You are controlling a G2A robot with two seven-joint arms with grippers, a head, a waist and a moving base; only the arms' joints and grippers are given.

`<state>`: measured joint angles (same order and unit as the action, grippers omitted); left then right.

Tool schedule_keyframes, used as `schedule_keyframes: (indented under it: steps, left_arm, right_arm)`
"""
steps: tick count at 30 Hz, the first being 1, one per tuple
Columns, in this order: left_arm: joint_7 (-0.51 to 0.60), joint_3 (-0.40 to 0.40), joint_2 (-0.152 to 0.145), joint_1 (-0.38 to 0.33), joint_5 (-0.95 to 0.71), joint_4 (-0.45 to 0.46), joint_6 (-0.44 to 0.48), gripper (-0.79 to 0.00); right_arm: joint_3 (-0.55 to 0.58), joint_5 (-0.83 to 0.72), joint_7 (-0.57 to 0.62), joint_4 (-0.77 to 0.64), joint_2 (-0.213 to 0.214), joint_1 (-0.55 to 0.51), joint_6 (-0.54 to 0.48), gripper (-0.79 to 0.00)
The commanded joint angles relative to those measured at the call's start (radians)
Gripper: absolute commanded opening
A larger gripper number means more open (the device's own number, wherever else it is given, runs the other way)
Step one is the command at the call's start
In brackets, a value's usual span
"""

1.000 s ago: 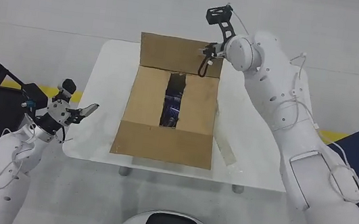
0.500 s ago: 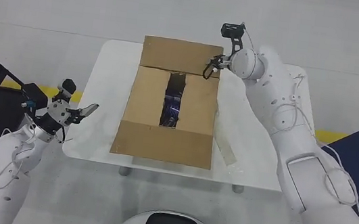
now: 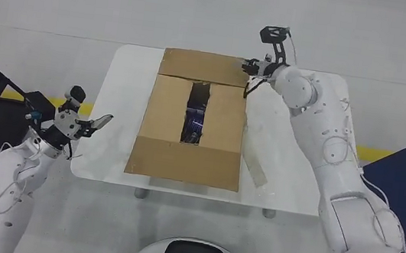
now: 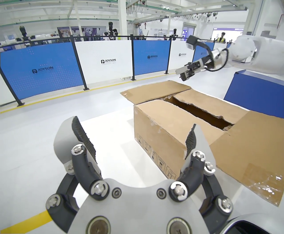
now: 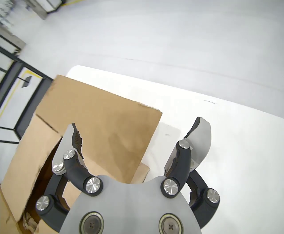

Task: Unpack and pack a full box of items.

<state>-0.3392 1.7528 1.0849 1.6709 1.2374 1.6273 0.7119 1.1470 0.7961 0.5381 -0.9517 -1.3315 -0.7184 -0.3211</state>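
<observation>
Brown cardboard box (image 3: 183, 162) sits mid white table (image 3: 118, 111), side flaps (image 3: 223, 125) folded over so I only get a narrow slit onto a dark blue item (image 3: 196, 122) inside. My right gripper (image 3: 250, 65) hangs over its far right corner, left gripper (image 4: 134, 133) off the table's left edge, both spread wide, empty.

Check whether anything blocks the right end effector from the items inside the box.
Yes. Two side flaps lie folded over the top of the box, leaving just a narrow slot above the blue items. The open right end effector hovers by the box's far right corner.
</observation>
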Motion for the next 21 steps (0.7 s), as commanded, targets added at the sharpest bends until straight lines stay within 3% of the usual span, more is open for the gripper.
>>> schedule_keyframes:
  steps: [1,4,9,17,21]
  left_arm:
    - [0.0,-0.004,0.001,0.023,0.062,0.1,-0.054,0.0]
    - [0.033,-0.028,0.001,0.045,0.16,0.235,-0.11,0.0]
    - [0.221,-0.152,0.01,-0.008,0.307,0.342,-0.244,0.0]
    - [0.526,-0.418,0.031,-0.171,0.559,0.324,-0.334,0.0]
    - [0.6,-0.513,0.045,-0.241,0.619,0.267,-0.367,0.0]
  right_arm:
    - [0.087,0.019,-0.018,-0.118,0.035,-0.12,-0.096,0.0]
    - [0.189,0.023,-0.021,-0.261,0.07,-0.273,-0.164,0.0]
    - [0.266,0.09,0.008,-0.437,0.098,-0.435,-0.13,0.0]
    - [0.298,0.111,0.094,-0.523,0.115,-0.537,-0.086,0.0]
    - [0.276,0.117,0.097,-0.532,0.116,-0.543,-0.08,0.0]
